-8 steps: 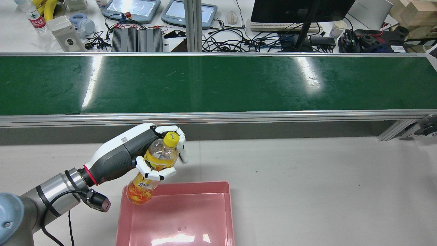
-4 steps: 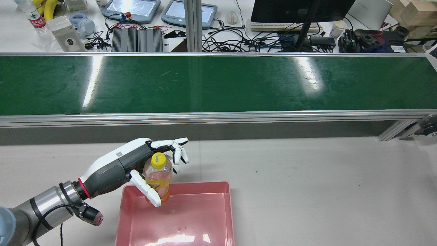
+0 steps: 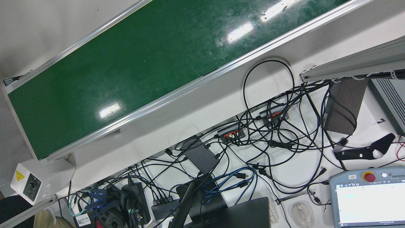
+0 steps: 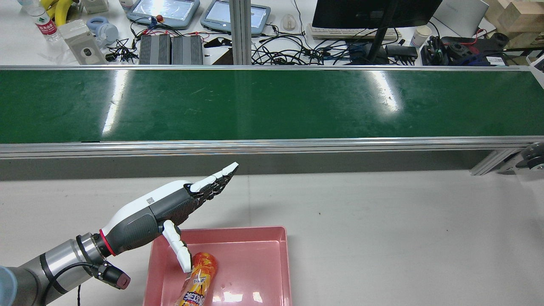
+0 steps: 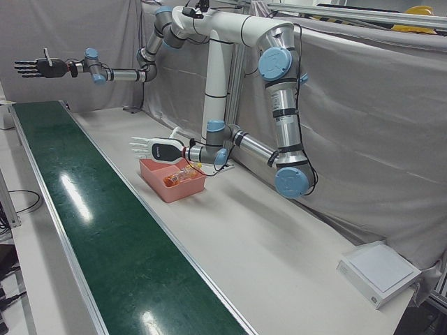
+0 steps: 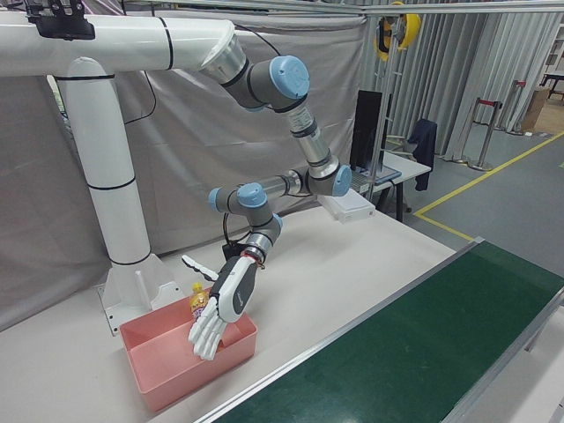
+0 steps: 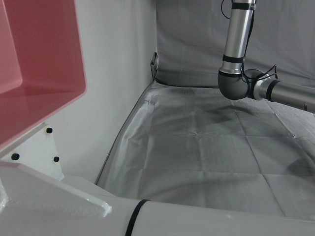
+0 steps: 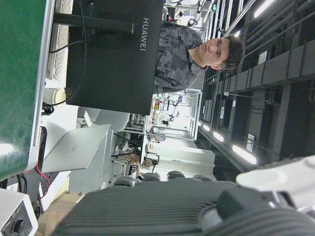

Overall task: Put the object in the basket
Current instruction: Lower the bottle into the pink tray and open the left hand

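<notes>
Change: a second ago the left hand (image 4: 170, 208) held the bottle (image 4: 197, 280) upright above the far left corner of the basket (image 4: 284, 255); now the bottle lies on its side inside the basket and the hand has let go
Left hand: empty, fingers (image 4: 216, 177) stretched out flat and spread, pointing toward the conveyor belt (image 4: 272, 106); its thumb hangs down just beside the bottle's upper end
Bottle: orange-and-yellow label, on the basket floor along the left wall, one end toward the near edge; in the right-front view its yellow cap shows behind the hand (image 6: 225, 308)
Basket: pink, shallow, on the grey bench (image 4: 382, 221); the right part of its floor is bare
Right hand: raised high over the far end of the belt in the left-front view (image 5: 35, 68), fingers spread, holding nothing, well apart from the basket
Edges: the belt's metal rail (image 4: 272, 146) runs between the green belt and the bench; the basket's far wall lies well short of it
Open room: bench to the right of the basket is bare; the belt surface carries nothing
</notes>
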Action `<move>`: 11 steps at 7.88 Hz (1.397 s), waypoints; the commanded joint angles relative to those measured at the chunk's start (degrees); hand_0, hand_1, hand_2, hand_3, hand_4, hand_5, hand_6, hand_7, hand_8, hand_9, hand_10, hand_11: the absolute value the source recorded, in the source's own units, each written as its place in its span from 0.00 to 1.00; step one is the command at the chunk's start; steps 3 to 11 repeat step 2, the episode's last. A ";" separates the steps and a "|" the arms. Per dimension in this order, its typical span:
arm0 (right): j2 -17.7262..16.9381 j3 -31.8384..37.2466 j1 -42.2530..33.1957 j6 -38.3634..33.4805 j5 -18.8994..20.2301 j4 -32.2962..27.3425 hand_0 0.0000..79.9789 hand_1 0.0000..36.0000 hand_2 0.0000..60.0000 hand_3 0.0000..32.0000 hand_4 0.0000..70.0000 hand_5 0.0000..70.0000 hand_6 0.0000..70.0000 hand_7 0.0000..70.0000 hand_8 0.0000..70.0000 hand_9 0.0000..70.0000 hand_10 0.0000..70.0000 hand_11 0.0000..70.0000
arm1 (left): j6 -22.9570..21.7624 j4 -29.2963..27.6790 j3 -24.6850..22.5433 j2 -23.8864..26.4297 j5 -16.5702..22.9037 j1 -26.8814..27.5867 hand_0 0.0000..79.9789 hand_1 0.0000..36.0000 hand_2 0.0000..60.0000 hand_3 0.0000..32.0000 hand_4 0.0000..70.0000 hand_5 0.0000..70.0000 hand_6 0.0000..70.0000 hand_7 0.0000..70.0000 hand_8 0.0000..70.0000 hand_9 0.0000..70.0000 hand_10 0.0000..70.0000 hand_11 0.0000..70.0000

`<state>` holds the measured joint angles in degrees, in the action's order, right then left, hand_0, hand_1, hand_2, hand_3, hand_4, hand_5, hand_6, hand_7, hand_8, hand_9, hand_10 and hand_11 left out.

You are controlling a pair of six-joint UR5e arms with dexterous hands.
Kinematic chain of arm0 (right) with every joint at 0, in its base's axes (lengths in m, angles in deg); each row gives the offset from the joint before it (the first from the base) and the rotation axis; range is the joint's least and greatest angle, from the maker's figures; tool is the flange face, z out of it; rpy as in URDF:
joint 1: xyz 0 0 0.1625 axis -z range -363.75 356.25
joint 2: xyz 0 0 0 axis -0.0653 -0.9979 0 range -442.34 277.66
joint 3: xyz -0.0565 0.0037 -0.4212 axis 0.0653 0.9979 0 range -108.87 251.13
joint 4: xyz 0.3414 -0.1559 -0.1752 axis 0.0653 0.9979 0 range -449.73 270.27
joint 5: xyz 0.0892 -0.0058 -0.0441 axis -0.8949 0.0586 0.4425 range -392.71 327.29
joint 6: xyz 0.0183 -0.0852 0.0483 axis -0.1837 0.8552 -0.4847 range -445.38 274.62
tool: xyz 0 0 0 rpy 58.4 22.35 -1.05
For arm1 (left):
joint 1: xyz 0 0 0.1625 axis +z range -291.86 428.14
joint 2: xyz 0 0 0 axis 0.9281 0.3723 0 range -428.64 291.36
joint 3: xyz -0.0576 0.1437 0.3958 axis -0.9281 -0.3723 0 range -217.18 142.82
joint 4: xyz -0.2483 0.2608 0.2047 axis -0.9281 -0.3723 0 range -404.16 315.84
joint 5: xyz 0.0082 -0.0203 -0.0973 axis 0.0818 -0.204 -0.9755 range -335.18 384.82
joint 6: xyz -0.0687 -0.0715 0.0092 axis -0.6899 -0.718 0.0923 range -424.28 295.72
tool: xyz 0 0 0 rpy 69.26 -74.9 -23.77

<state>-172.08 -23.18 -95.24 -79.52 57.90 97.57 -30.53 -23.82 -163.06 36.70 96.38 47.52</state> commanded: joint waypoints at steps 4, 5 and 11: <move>0.00 0.00 0.00 -0.06 0.00 0.00 0.00 0.00 0.00 0.00 0.00 0.00 0.00 0.00 0.00 0.00 0.00 0.00 | -0.35 -0.13 -2.16 -0.05 0.94 -1.00 0.79 0.20 0.00 0.04 0.09 0.04 0.00 0.00 0.00 0.00 0.00 0.01; 0.00 0.00 0.00 -0.06 0.00 0.00 0.00 0.00 0.00 0.00 0.00 0.00 0.00 0.00 0.00 0.00 0.00 0.00 | -0.35 -0.13 -2.16 -0.05 0.94 -1.00 0.79 0.20 0.00 0.04 0.09 0.04 0.00 0.00 0.00 0.00 0.00 0.01; 0.00 0.00 0.00 -0.06 0.00 0.00 0.00 0.00 0.00 0.00 0.00 0.00 0.00 0.00 0.00 0.00 0.00 0.00 | -0.35 -0.13 -2.16 -0.05 0.94 -1.00 0.79 0.20 0.00 0.04 0.09 0.04 0.00 0.00 0.00 0.00 0.00 0.01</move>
